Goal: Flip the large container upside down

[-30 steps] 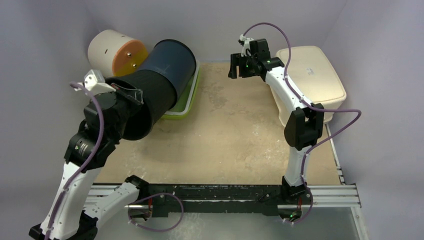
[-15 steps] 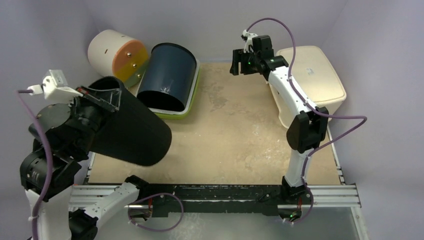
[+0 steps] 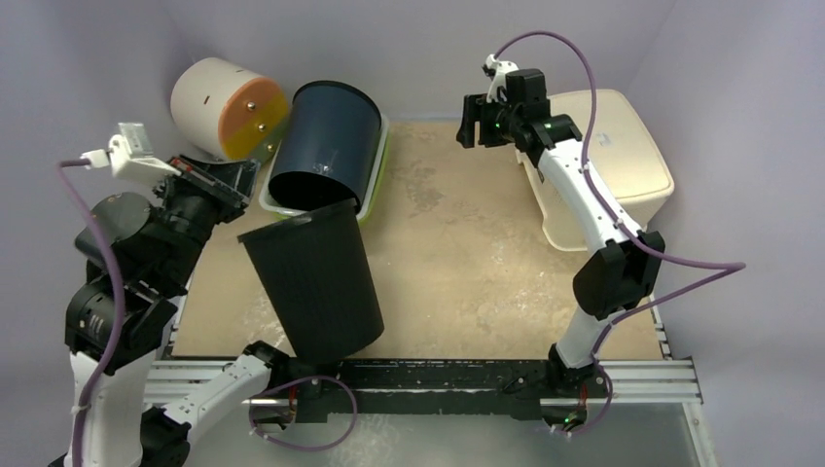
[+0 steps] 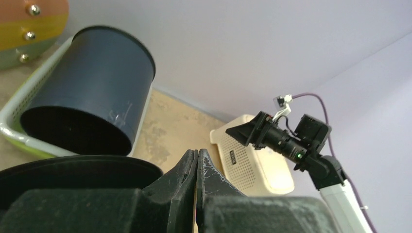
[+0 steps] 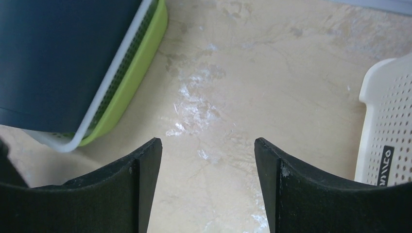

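The large container [image 3: 311, 287] is a black ribbed bin, hanging tilted over the table's front left. Its mouth points up and back toward my left gripper [image 3: 238, 199], and its base is low near the front rail. In the left wrist view the gripper [image 4: 197, 153] is shut, with the bin's dark rim [image 4: 73, 167] running in against its left finger, so it holds the bin by the rim. My right gripper [image 3: 475, 122] hovers high at the back, open. Only bare tabletop shows between its fingers [image 5: 208, 145].
A dark blue bin [image 3: 326, 146] lies on its side in a green and white tray [image 3: 375, 185] at the back left. A cream drum with an orange end [image 3: 219, 97] lies to the left of it. An overturned cream perforated basket [image 3: 613, 156] stands at the right. A metal rail [image 3: 438, 375] runs along the front.
My left arm has swung the black bin from lying across the back left down to a tilted, mouth-up pose at the front left. The right arm has lifted and shifted slightly right.
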Motion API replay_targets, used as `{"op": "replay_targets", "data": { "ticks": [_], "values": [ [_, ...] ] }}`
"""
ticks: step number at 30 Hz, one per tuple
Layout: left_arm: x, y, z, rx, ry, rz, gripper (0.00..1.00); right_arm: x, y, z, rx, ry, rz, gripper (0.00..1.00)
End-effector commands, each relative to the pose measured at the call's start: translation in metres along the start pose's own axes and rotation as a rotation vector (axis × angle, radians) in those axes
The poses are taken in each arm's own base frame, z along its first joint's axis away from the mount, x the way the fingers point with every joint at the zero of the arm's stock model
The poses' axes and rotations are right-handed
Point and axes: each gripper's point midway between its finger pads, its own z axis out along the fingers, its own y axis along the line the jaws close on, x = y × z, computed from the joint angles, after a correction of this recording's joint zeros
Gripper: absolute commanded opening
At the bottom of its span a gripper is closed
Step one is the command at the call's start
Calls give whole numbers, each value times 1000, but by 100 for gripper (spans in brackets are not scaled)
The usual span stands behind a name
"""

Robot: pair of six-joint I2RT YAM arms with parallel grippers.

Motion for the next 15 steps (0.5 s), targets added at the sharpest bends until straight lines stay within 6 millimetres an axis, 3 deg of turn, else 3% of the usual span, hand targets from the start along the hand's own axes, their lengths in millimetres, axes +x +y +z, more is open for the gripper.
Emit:
{"op": "replay_targets", "data": {
  "ticks": [1,5,10,15],
  "values": [
    [6,-3,9,26,-3,-24,0,7,-4,-8,29,-1,13,73],
    [20,6,16,1,29,-23,0,16,-6,-10,28,11,11,78],
    [49,13,27,-3,112,-17,0,33,8,-9,-45,58,30,78],
    [85,13,31,41,262,43,44,39,11,-6,-64,77,34,77]
  ]
}}
